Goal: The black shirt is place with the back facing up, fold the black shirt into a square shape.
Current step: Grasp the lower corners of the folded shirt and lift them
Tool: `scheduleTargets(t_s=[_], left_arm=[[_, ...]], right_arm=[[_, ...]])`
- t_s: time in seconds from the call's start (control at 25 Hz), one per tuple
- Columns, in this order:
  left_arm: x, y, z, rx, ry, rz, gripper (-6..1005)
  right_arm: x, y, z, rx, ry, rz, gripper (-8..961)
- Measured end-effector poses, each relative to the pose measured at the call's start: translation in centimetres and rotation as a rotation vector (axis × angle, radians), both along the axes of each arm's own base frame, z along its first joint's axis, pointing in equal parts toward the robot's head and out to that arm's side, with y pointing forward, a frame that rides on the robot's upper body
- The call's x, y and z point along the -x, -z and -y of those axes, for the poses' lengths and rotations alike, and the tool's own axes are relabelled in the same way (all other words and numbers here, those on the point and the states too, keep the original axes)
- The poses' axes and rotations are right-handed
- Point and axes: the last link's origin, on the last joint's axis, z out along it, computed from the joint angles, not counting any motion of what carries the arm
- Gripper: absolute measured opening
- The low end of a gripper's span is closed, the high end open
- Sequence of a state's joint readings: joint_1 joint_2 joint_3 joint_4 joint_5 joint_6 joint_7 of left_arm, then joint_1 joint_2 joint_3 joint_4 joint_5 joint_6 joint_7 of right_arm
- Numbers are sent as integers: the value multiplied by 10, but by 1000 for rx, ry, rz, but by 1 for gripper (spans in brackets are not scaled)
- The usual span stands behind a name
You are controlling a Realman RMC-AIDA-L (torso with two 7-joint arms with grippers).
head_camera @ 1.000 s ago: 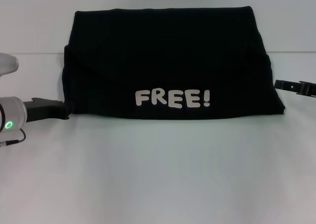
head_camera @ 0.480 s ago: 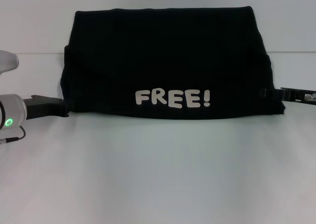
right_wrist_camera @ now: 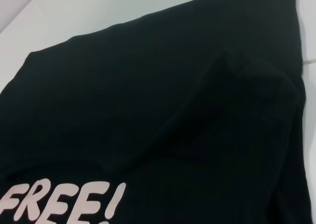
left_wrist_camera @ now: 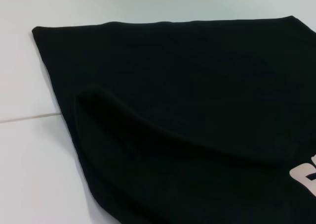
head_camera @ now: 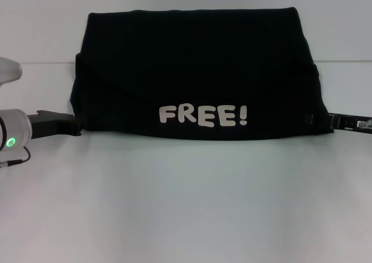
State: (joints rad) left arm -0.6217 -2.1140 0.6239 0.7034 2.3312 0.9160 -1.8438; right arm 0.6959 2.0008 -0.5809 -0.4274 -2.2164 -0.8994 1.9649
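Reaching in from both sides, the two arms sit low at the near corners of the black shirt (head_camera: pixel 195 71), which lies on the white counter (head_camera: pixel 186 205) already folded into a wide band, its off-white "FREE!" lettering (head_camera: pixel 204 115) face up near the front edge. The left gripper (head_camera: pixel 71 124) is at the shirt's near left corner, its tip touching or slipped under the hem there; the right gripper (head_camera: pixel 332 123) is at the near right corner, its tip likewise meeting the cloth. The right gripper is still open, and whether the left one has closed on fabric cannot be told: both tips merge with the dark cloth, and neither wrist view shows its own fingers.

Judging by the layout, the lengthwise folds look done and the step in hand is taking hold of the two near corners to pull the shirt toward the front. A raised ridge runs across the shirt in both wrist views, so the layers are not flat. The next move calls for a firm pinch through all layers at each corner, then drawing both corners toward the front together, so the whole shirt slides nearer, still spread wide.
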Motion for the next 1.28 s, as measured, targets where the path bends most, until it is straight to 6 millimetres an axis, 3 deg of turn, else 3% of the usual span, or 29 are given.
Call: scheduleTargets(t_s=[0.28,0.72,1.0,1.28], left_arm=[[-1,-1,-1,-1,2,-3,7],[1,-2,0,-5,-6,3,6],[2,-12,26,75,0,85,7],[10,-20,65,147,6,172,6]], right_arm=[[-3,-3,4,11,-6,-9,495],[-10,-9,15,30,-14,-27,20],[-20,-19,46,55,-73,-87,5],[-43,-34,103,53,-151,-181,-1]])
